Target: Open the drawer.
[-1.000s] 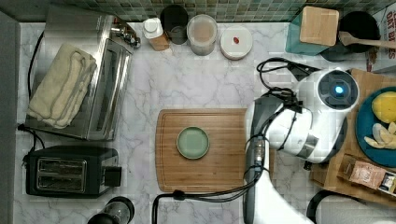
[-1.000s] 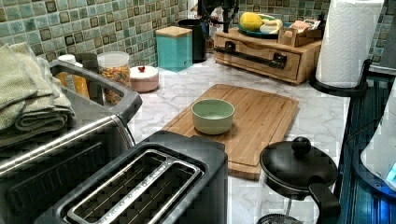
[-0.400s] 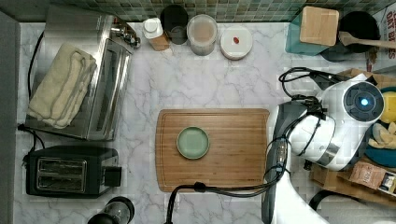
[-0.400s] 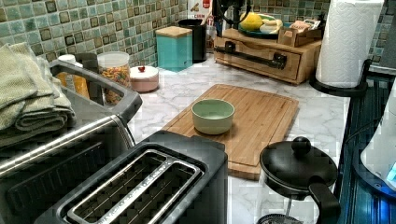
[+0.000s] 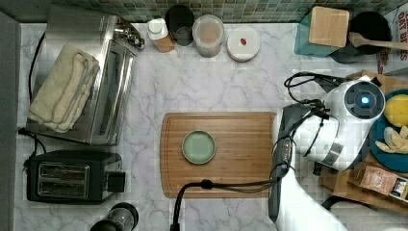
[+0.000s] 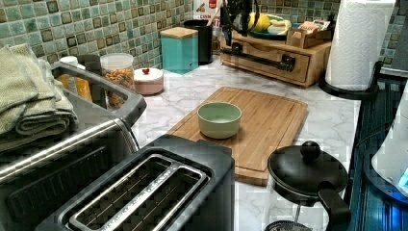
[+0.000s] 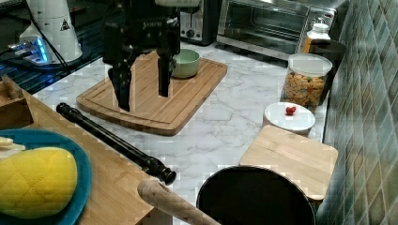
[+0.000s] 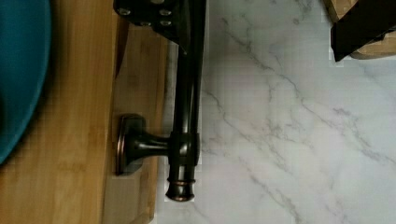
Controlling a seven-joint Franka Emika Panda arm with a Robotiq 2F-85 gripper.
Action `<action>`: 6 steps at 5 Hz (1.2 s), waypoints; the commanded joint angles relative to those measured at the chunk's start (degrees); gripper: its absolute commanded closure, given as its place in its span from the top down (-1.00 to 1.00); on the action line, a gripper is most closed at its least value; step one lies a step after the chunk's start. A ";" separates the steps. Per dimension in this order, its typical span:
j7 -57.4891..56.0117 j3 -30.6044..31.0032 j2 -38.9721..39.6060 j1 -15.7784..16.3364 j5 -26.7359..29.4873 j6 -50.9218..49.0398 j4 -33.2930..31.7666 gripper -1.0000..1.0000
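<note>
The drawer [image 6: 269, 65] is the light wooden front of a box unit at the far end of the counter in the left view, and it looks closed. A long black bar handle [image 7: 112, 140] runs across it; the bar handle [image 8: 187, 116] is close up in the wrist view. My gripper [image 7: 143, 99] hangs open just above and in front of the handle, with nothing between its fingers. One finger [image 8: 161, 18] overlaps the bar's upper stretch and the other finger [image 8: 359, 28] is out over the marble. In the top view the white arm [image 5: 337, 125] covers the unit's front edge.
A bamboo cutting board [image 5: 240, 168] with a green bowl [image 5: 198, 147] lies mid-counter. A blue plate [image 7: 70, 164] of yellow fruit sits on the drawer unit. A teal canister [image 6: 179, 48], a black pot [image 7: 253, 197], a paper towel roll [image 6: 358, 43] and a French press stand nearby.
The arm has swung toward the top view's right, off the cutting board's edge and over the front of the drawer unit. The bowl and board have not moved.
</note>
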 commanded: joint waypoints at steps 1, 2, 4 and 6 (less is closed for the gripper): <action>8.09 -5.34 0.71 0.38 -8.18 0.37 1.75 1.00; 9.27 -5.19 0.67 -0.28 -9.71 -0.47 2.07 1.00; 6.62 -2.71 2.30 -3.90 -4.43 3.43 0.26 1.00; 9.90 -3.17 1.22 -3.25 -1.78 7.02 -5.09 1.00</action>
